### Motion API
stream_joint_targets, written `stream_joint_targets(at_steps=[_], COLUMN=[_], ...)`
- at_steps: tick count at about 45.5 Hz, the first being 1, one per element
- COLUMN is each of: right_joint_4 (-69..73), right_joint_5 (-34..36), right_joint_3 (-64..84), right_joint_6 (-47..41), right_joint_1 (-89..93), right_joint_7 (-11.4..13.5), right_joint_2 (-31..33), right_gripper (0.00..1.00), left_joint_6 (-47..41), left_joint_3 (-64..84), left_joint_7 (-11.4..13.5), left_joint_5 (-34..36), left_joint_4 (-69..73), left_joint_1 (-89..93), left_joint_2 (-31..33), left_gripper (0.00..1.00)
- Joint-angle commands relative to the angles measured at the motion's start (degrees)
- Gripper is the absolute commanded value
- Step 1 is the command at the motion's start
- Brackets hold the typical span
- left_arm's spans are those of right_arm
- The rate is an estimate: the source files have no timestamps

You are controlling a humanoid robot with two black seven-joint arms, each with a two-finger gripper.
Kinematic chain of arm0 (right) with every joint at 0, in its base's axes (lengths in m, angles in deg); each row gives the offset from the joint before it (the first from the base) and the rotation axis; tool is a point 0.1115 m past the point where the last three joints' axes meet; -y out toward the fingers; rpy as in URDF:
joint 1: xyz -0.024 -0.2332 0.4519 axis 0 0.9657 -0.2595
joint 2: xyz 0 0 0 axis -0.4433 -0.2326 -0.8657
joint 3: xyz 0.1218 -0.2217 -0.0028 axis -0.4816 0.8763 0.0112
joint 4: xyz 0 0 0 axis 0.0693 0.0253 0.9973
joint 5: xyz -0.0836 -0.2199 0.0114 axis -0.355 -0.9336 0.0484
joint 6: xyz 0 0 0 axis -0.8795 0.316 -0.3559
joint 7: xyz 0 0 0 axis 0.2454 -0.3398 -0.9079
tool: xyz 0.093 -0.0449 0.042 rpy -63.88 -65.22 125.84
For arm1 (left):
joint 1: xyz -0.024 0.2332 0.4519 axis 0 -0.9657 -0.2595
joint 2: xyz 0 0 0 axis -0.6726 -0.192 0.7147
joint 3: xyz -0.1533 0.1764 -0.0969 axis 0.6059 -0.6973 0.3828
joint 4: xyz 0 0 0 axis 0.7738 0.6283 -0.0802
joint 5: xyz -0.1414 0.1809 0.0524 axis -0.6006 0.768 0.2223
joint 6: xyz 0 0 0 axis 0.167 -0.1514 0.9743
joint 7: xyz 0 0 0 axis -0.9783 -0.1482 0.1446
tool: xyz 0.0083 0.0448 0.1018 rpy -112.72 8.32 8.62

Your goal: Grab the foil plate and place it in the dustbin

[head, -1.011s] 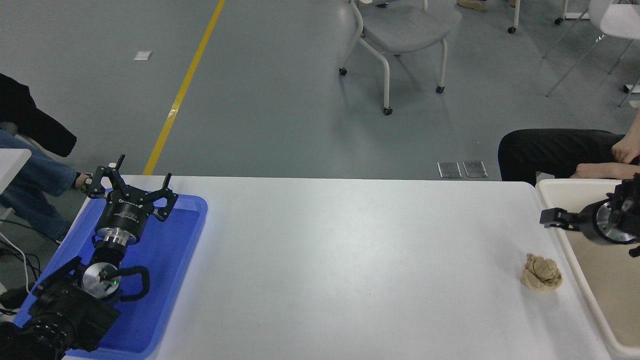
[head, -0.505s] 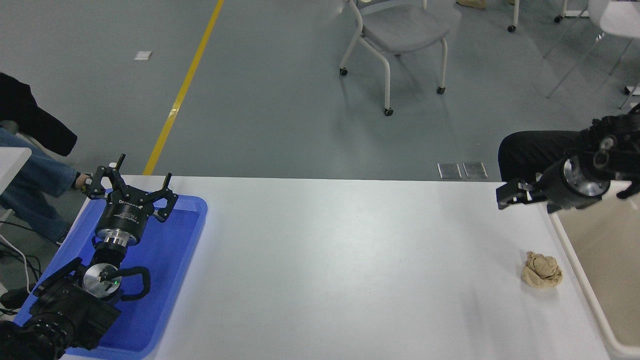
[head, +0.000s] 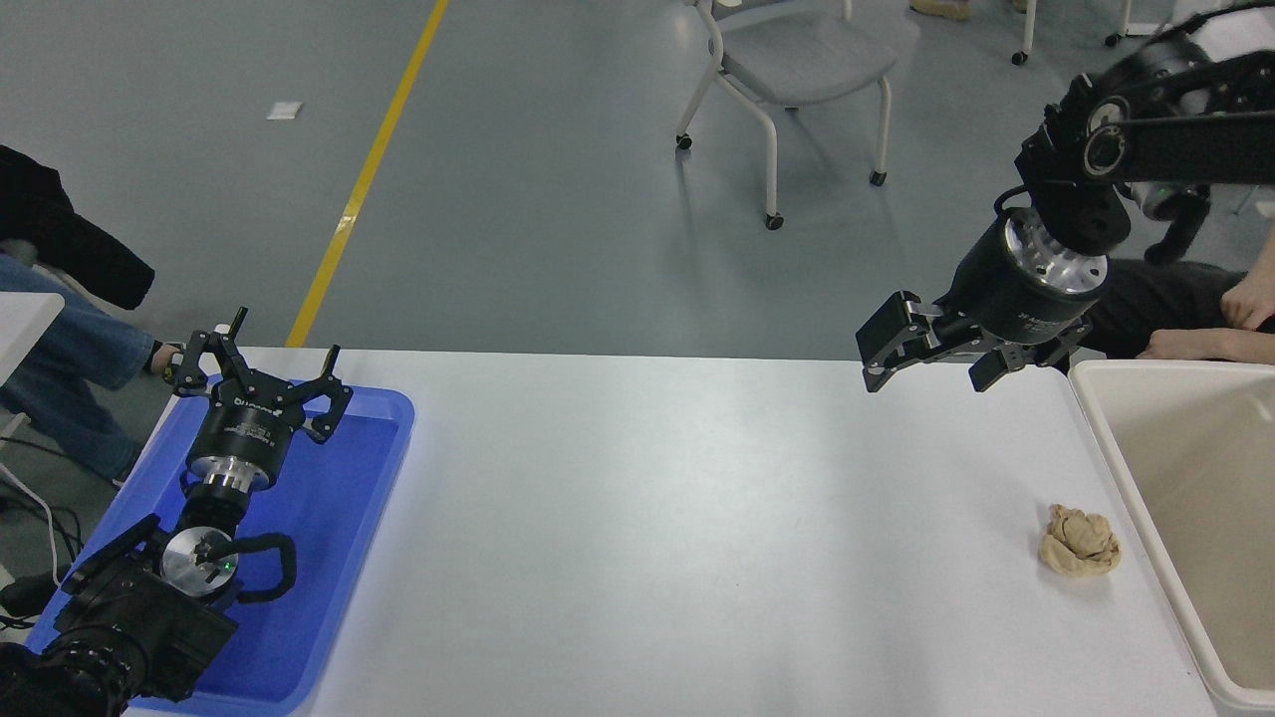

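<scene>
The foil plate is out of view in the head view. The dustbin [head: 1116,460] is a cream tub at the table's right edge; the part of its inside that shows holds nothing. My right gripper [head: 931,363] is open and empty, raised above the table's far edge, left of the dustbin's far corner. My left gripper [head: 261,373] is open and parked over the blue tray [head: 329,558] at the lower left.
A crumpled tan paper wad [head: 1079,541] lies on the white table [head: 647,518] just left of the dustbin. A person's hand [head: 1190,342] rests beyond the dustbin at the far right. Another person [head: 60,299] sits at the far left. A chair [head: 797,70] stands on the floor behind.
My right arm has risen from over the dustbin and swung left and away, to above the table's far edge. The left arm and the paper wad have not moved.
</scene>
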Motion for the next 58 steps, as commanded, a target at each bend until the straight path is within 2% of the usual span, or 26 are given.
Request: stream_joint_targets(at_steps=[1,12,58], right_joint_4=[0.68,0.69,1.92], right_joint_5=[2.56,2.12,-0.95], right_joint_3=[3.24,4.74,14.41], right_joint_6=[-0.39,-0.39,-0.04], right_joint_1=[-4.65,-5.09,-7.02], right_joint_7=[0.05,0.05,0.05], right_joint_2=[-2.65,-0.10,-0.80], right_gripper=[1.00,1.00,1.00], left_joint_6=[0.00,0.00,0.00], left_joint_3=[0.08,-0.01,0.08], left_joint_7=[0.07,-0.02,0.07], left_joint_5=[0.00,0.00,0.00], left_joint_4=[-0.11,0.07,-0.11], left_joint_1=[-0.03,-0.03,-0.03], left_joint_2=[-0.01,-0.01,-0.01], left_gripper=[1.00,1.00,1.00])
